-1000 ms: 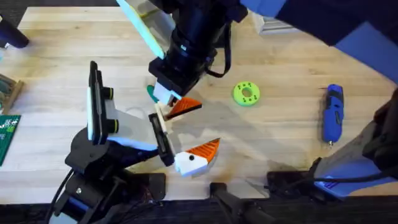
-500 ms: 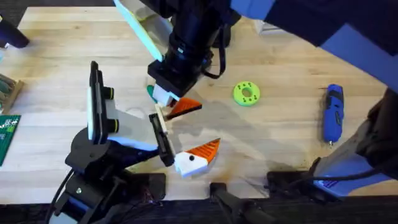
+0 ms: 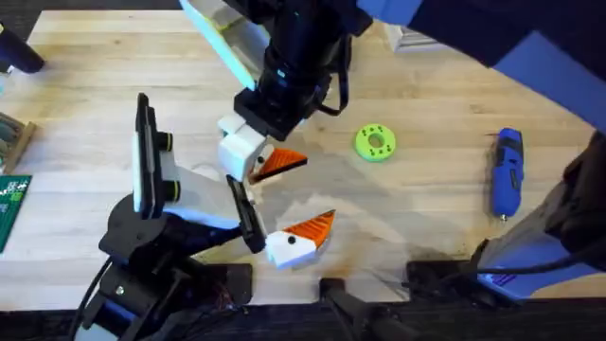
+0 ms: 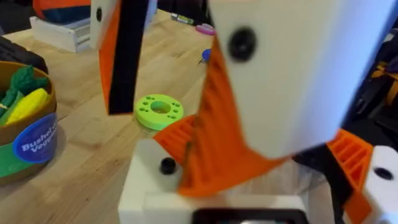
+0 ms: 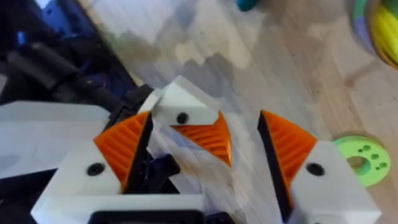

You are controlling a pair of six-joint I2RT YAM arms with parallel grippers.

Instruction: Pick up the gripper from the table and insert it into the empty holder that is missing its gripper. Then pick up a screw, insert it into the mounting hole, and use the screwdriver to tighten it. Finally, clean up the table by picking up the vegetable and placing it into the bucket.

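The gripper (image 3: 279, 163), a white block with an orange ribbed wedge (image 5: 194, 126), sits against the black holder bar (image 3: 248, 210) of the left arm's hand. My right gripper (image 3: 254, 152) hangs over it, open, its fingers (image 5: 292, 155) on either side of the piece with a gap. My left gripper (image 3: 294, 201) is open; its other orange finger (image 3: 305, 232) lies nearer the front edge. The blue screwdriver (image 3: 507, 175) lies far right on the table (image 3: 426, 218). The bucket (image 4: 25, 134) stands behind. A dark green blur (image 5: 247, 4) is the vegetable. The screw is out of view.
A lime-green disc with holes (image 3: 375, 142) lies right of the grippers. The bucket holds yellow and frilly green toy food (image 4: 22, 93). A green circuit board (image 3: 11, 213) is at the left edge. A white box (image 4: 62, 34) stands at the back.
My right gripper has opened: its white finger swung left and now covers the green vegetable in the overhead view. The orange gripper piece stayed at the holder.
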